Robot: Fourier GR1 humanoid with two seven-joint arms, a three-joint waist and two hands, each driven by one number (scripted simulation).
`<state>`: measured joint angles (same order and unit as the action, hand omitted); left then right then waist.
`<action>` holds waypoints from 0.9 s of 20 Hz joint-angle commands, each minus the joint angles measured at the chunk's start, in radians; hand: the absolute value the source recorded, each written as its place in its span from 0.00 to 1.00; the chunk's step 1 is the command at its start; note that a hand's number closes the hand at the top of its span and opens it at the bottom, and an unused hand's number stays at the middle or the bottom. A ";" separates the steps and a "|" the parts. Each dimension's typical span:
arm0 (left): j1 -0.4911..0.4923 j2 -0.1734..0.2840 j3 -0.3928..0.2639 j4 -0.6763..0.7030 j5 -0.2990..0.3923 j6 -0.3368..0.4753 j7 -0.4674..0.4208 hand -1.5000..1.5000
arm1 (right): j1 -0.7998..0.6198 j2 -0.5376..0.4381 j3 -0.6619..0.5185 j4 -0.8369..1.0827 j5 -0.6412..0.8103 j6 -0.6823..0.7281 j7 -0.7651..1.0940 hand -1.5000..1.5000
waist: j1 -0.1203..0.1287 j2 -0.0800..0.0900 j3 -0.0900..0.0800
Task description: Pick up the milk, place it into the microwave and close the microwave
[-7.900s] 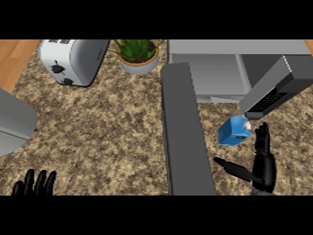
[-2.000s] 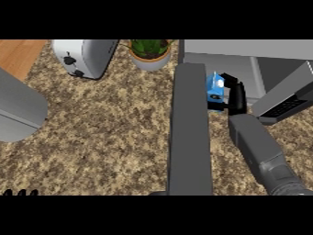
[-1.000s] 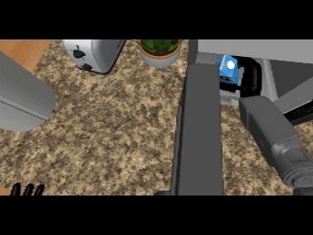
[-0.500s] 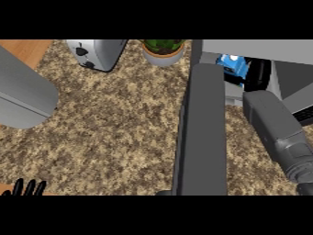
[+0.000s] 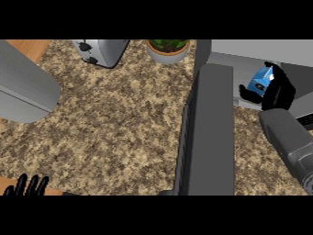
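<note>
**Milk carton held at the mouth of the open microwave**

Nearest, at 7 o'clock along the lower edge, the left hand (image 5: 26,186) shows only its fingertips, straight and slightly spread, pointing up and touching nothing; it rests there over the wooden edge of the counter.

At 5 o'clock the grey right forearm (image 5: 295,144) comes in from the lower right corner and runs up toward 2 o'clock. Just left of it, from 6 o'clock up to the middle of the view, stands the microwave door (image 5: 209,133), swung open and seen edge-on as a long dark grey slab across the speckled granite counter (image 5: 118,119).

At 9 o'clock a large grey rounded body (image 5: 13,92) lies over the counter's left side; what it is cannot be told.

At 2 o'clock the right hand (image 5: 275,94) is curled round the milk (image 5: 260,82), a small blue carton with white marking, thumb on its left side and fingers up its right side. The carton sits tilted at the front opening of the microwave (image 5: 274,53), over its pale inner floor, just right of the door's top end. Whether it touches the floor cannot be told.

Farthest, at 12 o'clock, a potted plant (image 5: 167,48) stands beside the microwave's left wall, and at 11 o'clock a silver toaster (image 5: 101,50).
</note>
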<state>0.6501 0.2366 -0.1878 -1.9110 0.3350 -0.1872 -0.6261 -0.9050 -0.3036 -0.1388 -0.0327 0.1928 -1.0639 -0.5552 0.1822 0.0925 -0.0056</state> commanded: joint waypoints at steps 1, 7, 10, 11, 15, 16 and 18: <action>-0.016 -0.007 -0.002 0.017 -0.008 0.002 -0.007 0.00 | 0.040 0.006 0.065 0.031 0.070 -0.151 0.130 0.00 | 0.017 0.000 0.003; -0.028 0.001 -0.003 0.021 -0.007 0.002 0.016 0.00 | -0.099 0.092 0.120 0.020 0.118 0.164 -0.025 0.00 | 0.019 -0.015 0.014; -0.039 -0.006 0.001 0.037 -0.014 0.004 0.002 0.00 | -0.110 0.137 0.117 0.012 0.116 0.177 -0.030 0.00 | 0.012 -0.019 0.013; -0.042 -0.010 -0.012 0.027 -0.016 0.006 0.011 0.00 | -0.118 0.129 0.117 0.011 0.115 0.190 -0.030 0.00 | 0.020 -0.011 0.015; -0.050 -0.009 0.000 0.038 -0.015 0.000 -0.004 0.00 | -0.128 0.139 0.117 0.011 0.115 0.287 -0.042 0.00 | 0.004 -0.017 0.014; -0.061 -0.002 0.006 0.040 -0.007 0.000 0.013 0.00 | -0.144 0.160 0.127 0.020 0.125 0.290 -0.030 0.00 | 0.000 -0.019 0.012; -0.056 0.000 0.016 0.027 -0.027 0.018 0.009 0.00 | -0.136 0.174 0.079 -0.021 0.076 0.320 -0.052 0.00 | -0.013 -0.022 0.015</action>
<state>0.6011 0.2347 -0.1771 -1.8771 0.3209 -0.1803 -0.6205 -1.0284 -0.1498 -0.0329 -0.0286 0.2965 -0.8109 -0.5958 0.1820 0.0729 0.0080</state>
